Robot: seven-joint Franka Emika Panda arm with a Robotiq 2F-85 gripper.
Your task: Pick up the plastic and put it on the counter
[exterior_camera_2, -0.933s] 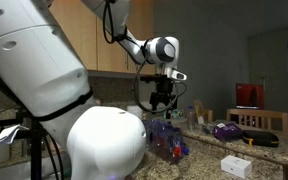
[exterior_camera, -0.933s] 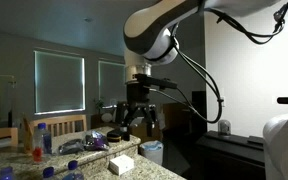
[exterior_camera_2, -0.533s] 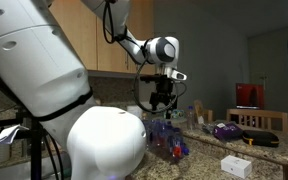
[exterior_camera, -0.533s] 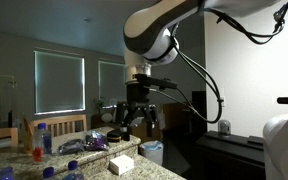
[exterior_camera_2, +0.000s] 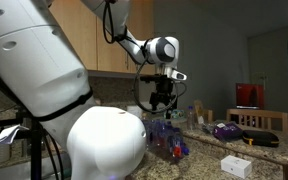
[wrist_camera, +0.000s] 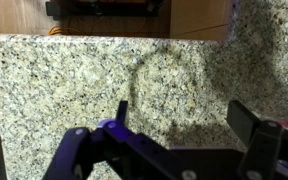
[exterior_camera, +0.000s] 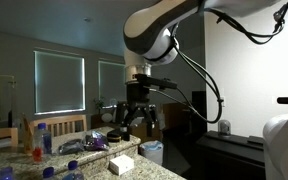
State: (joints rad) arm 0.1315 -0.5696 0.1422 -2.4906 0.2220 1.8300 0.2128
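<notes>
My gripper [exterior_camera: 139,120] hangs open and empty above the granite counter [wrist_camera: 74,80]; it also shows in an exterior view [exterior_camera_2: 162,103]. In the wrist view its two fingers [wrist_camera: 181,115] stand wide apart with only bare granite and the gripper's shadow between them. A crumpled purple plastic piece [exterior_camera: 94,143] lies on the counter below and to the side of the gripper in both exterior views [exterior_camera_2: 167,140]. It does not show in the wrist view.
A white box [exterior_camera: 122,163] lies on the counter near the plastic and shows in both exterior views [exterior_camera_2: 234,166]. Bottles with blue caps [exterior_camera: 42,136] stand at one end. A purple object [exterior_camera_2: 227,130] sits farther back. The counter's edge meets a wooden floor [wrist_camera: 184,18].
</notes>
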